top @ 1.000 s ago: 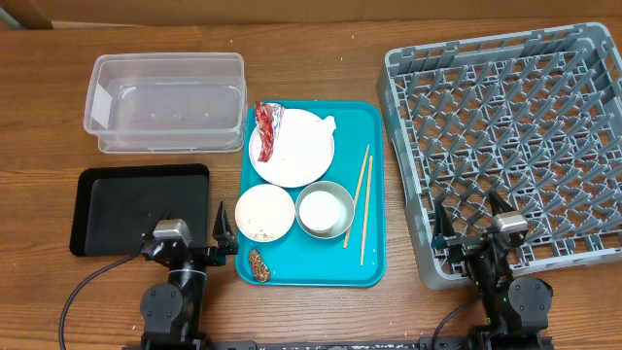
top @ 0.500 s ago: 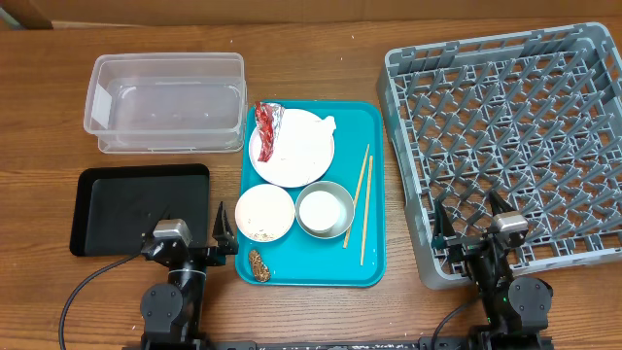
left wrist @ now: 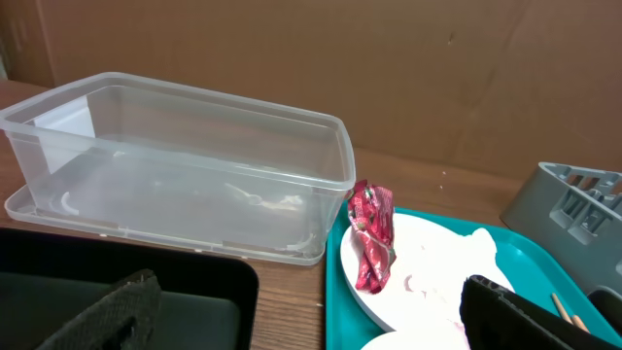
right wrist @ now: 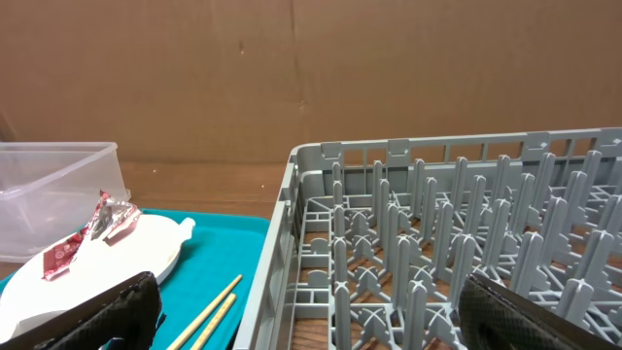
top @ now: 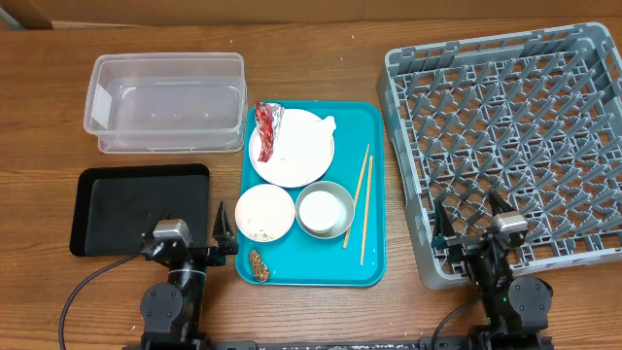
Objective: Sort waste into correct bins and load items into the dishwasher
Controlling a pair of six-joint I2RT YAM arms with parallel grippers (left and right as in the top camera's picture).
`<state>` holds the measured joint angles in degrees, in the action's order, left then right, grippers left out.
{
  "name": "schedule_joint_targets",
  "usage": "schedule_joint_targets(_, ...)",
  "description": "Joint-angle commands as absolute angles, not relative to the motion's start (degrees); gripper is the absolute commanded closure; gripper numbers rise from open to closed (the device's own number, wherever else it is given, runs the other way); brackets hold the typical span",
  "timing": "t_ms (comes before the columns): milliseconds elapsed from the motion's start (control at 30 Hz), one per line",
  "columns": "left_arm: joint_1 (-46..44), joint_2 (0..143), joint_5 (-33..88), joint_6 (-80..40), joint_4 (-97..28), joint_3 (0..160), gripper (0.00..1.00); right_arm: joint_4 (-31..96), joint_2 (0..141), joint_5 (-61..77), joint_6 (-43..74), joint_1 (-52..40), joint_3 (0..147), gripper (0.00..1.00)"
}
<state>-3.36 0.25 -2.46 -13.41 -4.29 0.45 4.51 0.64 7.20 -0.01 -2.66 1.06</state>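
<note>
On the teal tray, a white plate [top: 296,154] carries a red foil wrapper [top: 266,126] and a white napkin [top: 328,122]. In front of it are a white bowl with rice grains [top: 264,213], a white cup [top: 325,209], wooden chopsticks [top: 360,202] and a brown lump [top: 258,263]. The clear tub [top: 165,102] and black tray [top: 136,209] lie at left, the grey dish rack [top: 510,136] at right. My left gripper [top: 192,229] [left wrist: 311,321] is open and empty between black tray and teal tray. My right gripper [top: 468,220] [right wrist: 311,311] is open and empty over the rack's front left corner.
The teal serving tray [top: 374,262] sits between the bins and the rack. A brown cardboard wall [left wrist: 389,58] backs the table. The wrapper [left wrist: 371,233] and tub [left wrist: 175,165] show in the left wrist view, the rack pegs [right wrist: 437,243] and chopsticks [right wrist: 209,311] in the right.
</note>
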Motion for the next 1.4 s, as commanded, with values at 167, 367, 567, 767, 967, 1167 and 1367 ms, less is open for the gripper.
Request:
schedule_joint_targets(167, -3.18, 0.25, -3.05, -13.76, -3.79, 0.27, 0.00, 4.12, 0.23, 6.94, 0.03, -2.50, 0.47, 0.00)
schedule_joint_targets(367, -3.18, 0.40, -3.16, -13.74, -4.16, 0.27, 0.00, 3.97, 0.23, 7.11, 0.08, -2.50, 0.47, 0.00)
schedule_joint_targets(567, -3.18, 2.50, -3.20, -12.60, -4.05, 0.30, 0.00, 3.55, 0.23, 6.50, 5.54, -2.50, 0.56, 0.00)
schedule_joint_targets(767, -3.18, 7.49, -3.40, -10.44, -4.05, 4.16, 0.00, 3.79, 1.08, 3.57, 10.37, -2.50, 4.47, 0.00)
schedule_joint_targets(967, -3.18, 21.50, -5.52, -8.40, -4.08, 14.61, 0.00, 4.95, 8.05, 3.05, 10.76, -2.50, 11.27, 0.00)
schedule_joint_targets(1167, -3.18, 44.75, -5.10, -4.67, -8.99, 33.61, 0.00, 12.80, 22.31, 3.05, 10.72, -2.50, 23.92, 0.00)
schedule_joint_targets(1367, -3.49, 67.46, 3.66, -4.69, -28.62, 59.27, 0.00, 26.50, 37.34, 3.05, 10.68, -2.50, 39.57, 0.00)
